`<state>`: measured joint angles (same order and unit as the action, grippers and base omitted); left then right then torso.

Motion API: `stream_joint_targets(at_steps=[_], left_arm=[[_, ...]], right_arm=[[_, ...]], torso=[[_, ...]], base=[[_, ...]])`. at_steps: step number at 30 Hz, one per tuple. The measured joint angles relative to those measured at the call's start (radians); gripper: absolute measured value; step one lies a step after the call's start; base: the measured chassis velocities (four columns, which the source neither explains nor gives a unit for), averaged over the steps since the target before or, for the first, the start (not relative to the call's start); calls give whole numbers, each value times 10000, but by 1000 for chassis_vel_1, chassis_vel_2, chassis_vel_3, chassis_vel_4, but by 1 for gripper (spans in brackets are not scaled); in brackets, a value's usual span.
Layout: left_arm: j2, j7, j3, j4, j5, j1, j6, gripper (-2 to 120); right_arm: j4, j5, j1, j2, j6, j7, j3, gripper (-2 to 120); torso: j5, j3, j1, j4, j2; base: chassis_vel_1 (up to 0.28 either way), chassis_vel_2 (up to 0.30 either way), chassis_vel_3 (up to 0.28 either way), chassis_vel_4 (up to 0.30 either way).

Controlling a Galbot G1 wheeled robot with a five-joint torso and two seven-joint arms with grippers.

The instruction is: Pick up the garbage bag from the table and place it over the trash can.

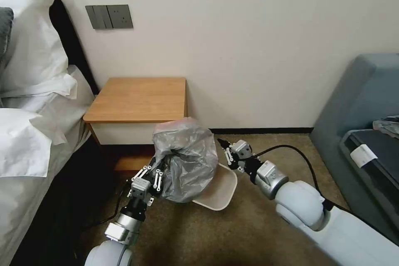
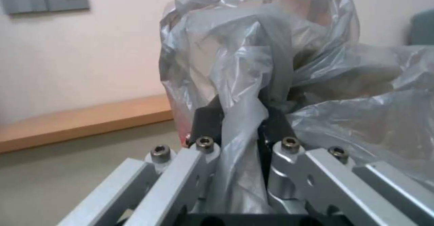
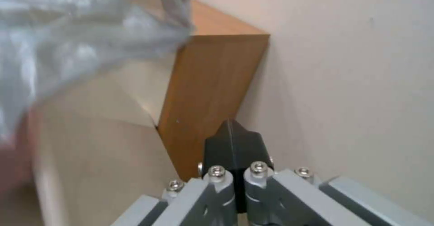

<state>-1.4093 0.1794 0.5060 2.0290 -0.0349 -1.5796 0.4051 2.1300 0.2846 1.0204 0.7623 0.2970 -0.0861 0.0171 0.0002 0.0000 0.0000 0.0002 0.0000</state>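
Observation:
The grey translucent garbage bag (image 1: 185, 158) hangs bunched above the beige trash can (image 1: 218, 191), covering its left part. My left gripper (image 1: 157, 165) is shut on a fold of the bag (image 2: 239, 124) at its left side, a pinkish edge showing beside the fingers (image 2: 205, 122). My right gripper (image 1: 222, 143) is shut with nothing in it (image 3: 231, 134), just right of the bag, above the can's right rim. The wooden table (image 1: 139, 97) stands behind, against the wall, its top bare; its side panel (image 3: 208, 94) faces the right gripper.
A bed with white pillows (image 1: 33, 50) lies to the left, close to my left arm. A grey-blue sofa (image 1: 365, 108) stands at the right. Wall switches (image 1: 109, 16) sit above the table. Brown carpet (image 1: 232, 237) stretches in front of the can.

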Motion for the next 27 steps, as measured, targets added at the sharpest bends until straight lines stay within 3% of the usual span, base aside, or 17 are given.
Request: stream_joint_targets(at_steps=[4, 8, 10, 11, 14, 15, 18, 22, 27], left_arm=[[-28, -889, -76, 28, -203, 3, -881, 7], [-45, -1706, -84, 88, -540, 11, -1709, 7], [-75, -1998, -110, 184, -919, 16, -2111, 7], [-75, -1998, -110, 184, -919, 16, -2111, 7], [-88, -1938, -134, 235, -1389, 13, -2178, 7], [-88, -1938, -134, 235, -1389, 13, -2178, 7], [-101, -1735, -169, 263, -1594, -21, -2077, 7], [-108, -1654, -171, 300, -1685, -42, -2025, 7], [-120, -1549, -173, 380, -1902, -55, -1962, 7]], right_arm=[[617, -88, 781, 86, -164, -272, -505, 0], [1651, 281, 1431, 434, -268, -636, -738, -1], [2465, 1518, 1888, 841, -193, -1071, -709, 10], [2465, 1518, 1888, 841, -193, -1071, -709, 10], [3284, 3980, 2408, 1490, 434, -1932, -388, 23], [3284, 3980, 2408, 1490, 434, -1932, -388, 23], [3454, 5608, 2726, 2219, 1224, -2841, -58, 38], [3453, 6099, 2863, 2704, 1650, -3344, 112, 46], [2978, 5827, 2934, 3492, 1952, -3597, 218, 68]], torso=[[-5, 0, 0, -8, 0], [-4, 0, 0, 0, 0], [-1, -1, 0, -3, 0], [-1, -1, 0, -3, 0], [-3, -1, 0, -2, 0], [-3, -1, 0, -2, 0], [0, -1, 0, -3, 0], [-3, -1, 0, -2, 0], [-3, -1, 0, -2, 0]], base=[[0, 0, 0, 0], [0, 0, 0, 0], [0, 0, 0, 0], [0, 0, 0, 0], [0, 0, 0, 0], [0, 0, 0, 0], [0, 0, 0, 0], [0, 0, 0, 0], [0, 0, 0, 0]])
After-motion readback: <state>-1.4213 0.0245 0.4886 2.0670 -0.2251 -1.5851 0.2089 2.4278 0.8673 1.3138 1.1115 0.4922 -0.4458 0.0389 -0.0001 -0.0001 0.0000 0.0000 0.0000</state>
